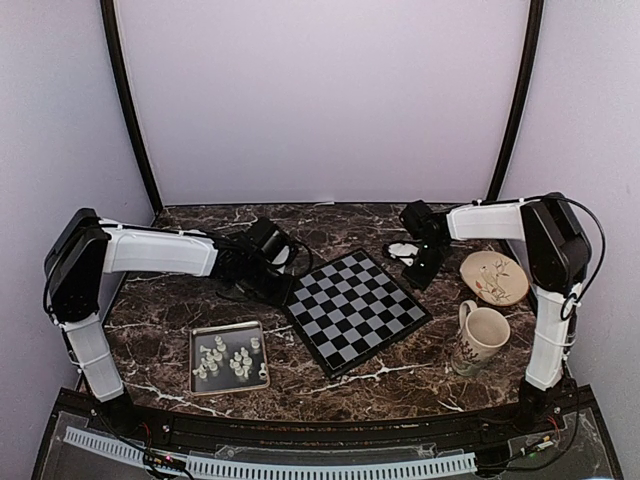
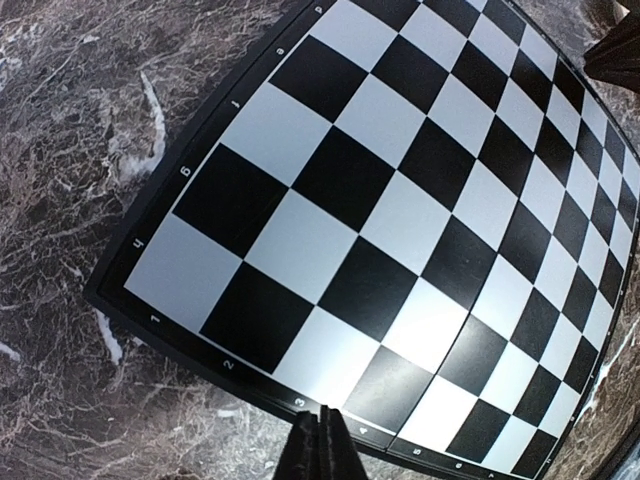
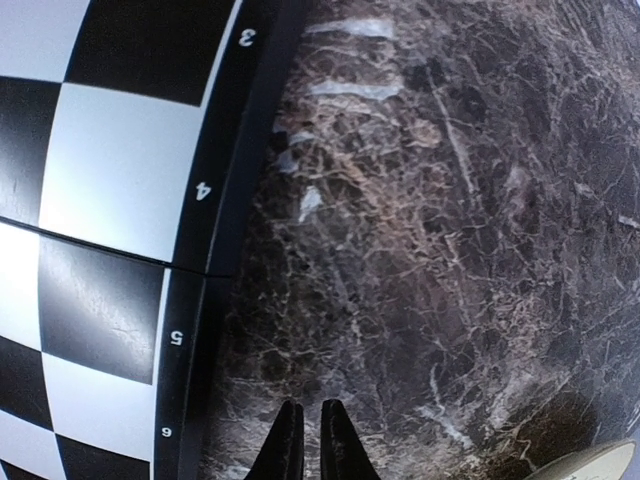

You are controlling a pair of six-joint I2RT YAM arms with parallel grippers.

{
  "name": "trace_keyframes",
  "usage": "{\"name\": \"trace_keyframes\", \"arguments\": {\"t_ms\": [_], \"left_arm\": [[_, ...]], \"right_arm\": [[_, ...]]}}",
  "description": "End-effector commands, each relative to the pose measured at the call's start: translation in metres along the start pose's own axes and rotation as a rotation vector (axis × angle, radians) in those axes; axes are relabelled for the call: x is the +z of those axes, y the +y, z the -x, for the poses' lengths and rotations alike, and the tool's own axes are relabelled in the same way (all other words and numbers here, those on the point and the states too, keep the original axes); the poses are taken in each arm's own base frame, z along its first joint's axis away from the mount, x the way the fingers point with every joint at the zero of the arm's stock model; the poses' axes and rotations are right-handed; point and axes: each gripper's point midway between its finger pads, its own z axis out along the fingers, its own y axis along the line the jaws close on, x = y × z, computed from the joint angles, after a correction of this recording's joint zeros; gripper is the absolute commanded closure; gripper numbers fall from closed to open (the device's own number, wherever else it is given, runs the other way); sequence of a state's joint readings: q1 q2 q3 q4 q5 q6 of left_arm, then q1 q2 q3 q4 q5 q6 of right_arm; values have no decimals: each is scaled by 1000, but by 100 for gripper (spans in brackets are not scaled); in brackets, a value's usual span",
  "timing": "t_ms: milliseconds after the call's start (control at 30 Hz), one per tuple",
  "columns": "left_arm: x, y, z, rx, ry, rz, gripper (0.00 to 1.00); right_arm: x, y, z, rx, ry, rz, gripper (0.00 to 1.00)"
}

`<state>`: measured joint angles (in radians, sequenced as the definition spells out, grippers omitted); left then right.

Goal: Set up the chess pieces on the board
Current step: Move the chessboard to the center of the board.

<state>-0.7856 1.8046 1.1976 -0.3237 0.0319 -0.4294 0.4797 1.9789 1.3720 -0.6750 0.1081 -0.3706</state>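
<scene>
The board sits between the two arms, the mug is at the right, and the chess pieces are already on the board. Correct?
No. The chess pieces lie in the metal tray left of the board, which is bare; the top view shows it. The rest stands.

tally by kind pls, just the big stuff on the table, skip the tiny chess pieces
chessboard: 1
metal tray: 1
mug: 1
plate: 1
total: 4
The chess pieces in the tray are left out; they are too small here for an exact count.
</scene>
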Motion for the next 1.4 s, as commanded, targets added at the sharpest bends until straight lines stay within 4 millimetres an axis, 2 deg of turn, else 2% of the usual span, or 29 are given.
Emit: {"name": "trace_keyframes", "arguments": {"t_ms": [0, 233, 367, 600, 733, 1000, 1200, 1367], "left_arm": [[-6, 12, 2, 0, 39, 89, 100], [-5, 45, -6, -36, 81, 175, 100], [0, 54, -12, -44, 113, 189, 100], [18, 51, -8, -40, 149, 159, 100], [27, 48, -3, -27, 148, 149, 100], [25, 19, -2, 15, 160, 71, 100], [15, 9, -9, 31, 166, 64, 100], [6, 10, -3, 33, 132, 83, 100]], "right_arm": [[-3, 12, 3, -54, 7, 32, 91], [-6, 27, -2, -79, 6, 65, 92], [-6, 38, -7, -103, 17, 81, 93], [-10, 58, -15, -155, 27, 103, 93], [-14, 76, -23, -202, 30, 132, 94], [-27, 121, -45, -347, 74, 183, 96], [-32, 132, -57, -381, 111, 215, 96], [-33, 126, -60, -389, 120, 190, 96]]}}
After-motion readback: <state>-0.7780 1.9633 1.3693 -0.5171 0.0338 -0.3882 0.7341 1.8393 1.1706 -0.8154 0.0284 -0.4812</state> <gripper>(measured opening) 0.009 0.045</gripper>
